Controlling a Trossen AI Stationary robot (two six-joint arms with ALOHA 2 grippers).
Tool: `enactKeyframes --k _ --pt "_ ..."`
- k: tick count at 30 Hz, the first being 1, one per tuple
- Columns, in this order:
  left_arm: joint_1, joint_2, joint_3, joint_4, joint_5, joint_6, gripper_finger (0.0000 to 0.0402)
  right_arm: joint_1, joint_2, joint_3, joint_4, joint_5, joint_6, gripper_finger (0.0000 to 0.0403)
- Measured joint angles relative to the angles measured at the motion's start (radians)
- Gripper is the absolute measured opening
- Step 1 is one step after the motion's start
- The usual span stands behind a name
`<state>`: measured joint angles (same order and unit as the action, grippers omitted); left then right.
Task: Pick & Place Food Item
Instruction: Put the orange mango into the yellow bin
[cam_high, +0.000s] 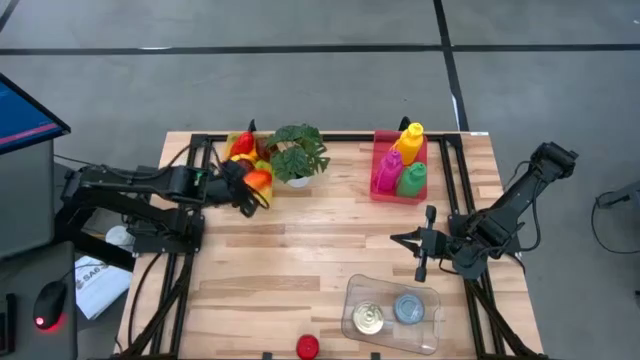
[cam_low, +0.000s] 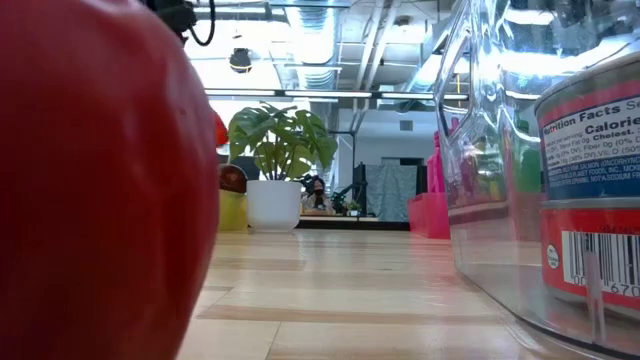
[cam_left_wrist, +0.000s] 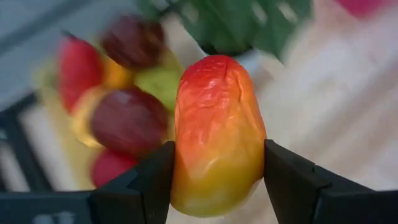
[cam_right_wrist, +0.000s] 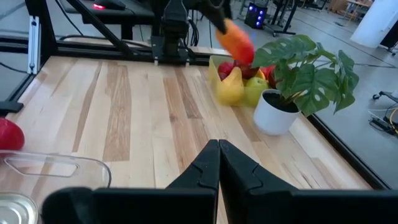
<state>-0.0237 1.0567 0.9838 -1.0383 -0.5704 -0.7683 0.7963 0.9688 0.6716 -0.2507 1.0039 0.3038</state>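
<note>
At the table's left, near the far edge, left gripper (cam_high: 256, 186) raised clear of the wooden tabletop (cam_high: 310, 255), fingers (cam_left_wrist: 149, 183) clamped on either side of a wrinkled red-to-yellow mango-shaped plastic fruit (cam_left_wrist: 216, 134). Just behind it, a yellow tray of mixed plastic fruit (cam_high: 243, 148): red, dark maroon, green and yellow pieces heaped together. Beside that tray, a leafy green plant in a small white pot (cam_high: 298, 156). Further right along the far edge, a pink bin (cam_high: 399, 170) holding yellow, magenta and green bottles. At the near edge, a small round red item (cam_high: 308, 346), then a clear plastic container (cam_high: 392, 313) with two tin cans inside. At the right, right gripper (cam_high: 422, 243) raised high over bare wood, fingers pressed together with nothing between.
</note>
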Motion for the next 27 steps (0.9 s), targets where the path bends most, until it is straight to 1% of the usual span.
enactKeyframes --k 4,6,7,12,16,18,22,24,27 --pt "0.029 -0.043 0.000 -0.001 -0.172 0.003 0.0200 0.000 0.000 0.000 0.001 0.000 0.000 0.0000" --pt "0.049 -0.047 0.000 -0.003 -0.216 0.027 0.0200 0.000 0.000 0.000 0.001 0.000 0.000 0.0000" --pt "0.063 -0.047 0.000 0.000 -0.222 0.041 0.0201 0.000 0.000 0.000 0.001 0.000 0.000 0.0000" --pt "0.138 -0.001 -0.006 0.005 -0.229 0.135 0.0201 0.000 0.000 0.000 0.001 0.000 0.000 0.0000" --pt "0.219 0.033 -0.054 0.029 -0.259 0.192 0.0202 0.000 0.000 0.000 0.001 0.000 0.001 0.0000" --pt "0.268 0.035 -0.081 0.030 -0.244 0.223 0.0205 0.000 0.000 0.000 0.002 0.000 0.001 0.0000" --pt "0.370 0.040 -0.108 0.046 -0.178 0.266 0.0205 0.000 0.000 0.000 0.006 0.000 0.001 0.0000" --pt "0.411 0.040 -0.121 0.097 -0.156 0.304 0.0203 0.000 0.000 0.000 0.004 0.000 0.001 0.0000" --pt "0.467 0.040 -0.132 0.191 -0.123 0.407 0.0205 0.000 0.000 0.000 0.004 0.000 0.001 0.0000"
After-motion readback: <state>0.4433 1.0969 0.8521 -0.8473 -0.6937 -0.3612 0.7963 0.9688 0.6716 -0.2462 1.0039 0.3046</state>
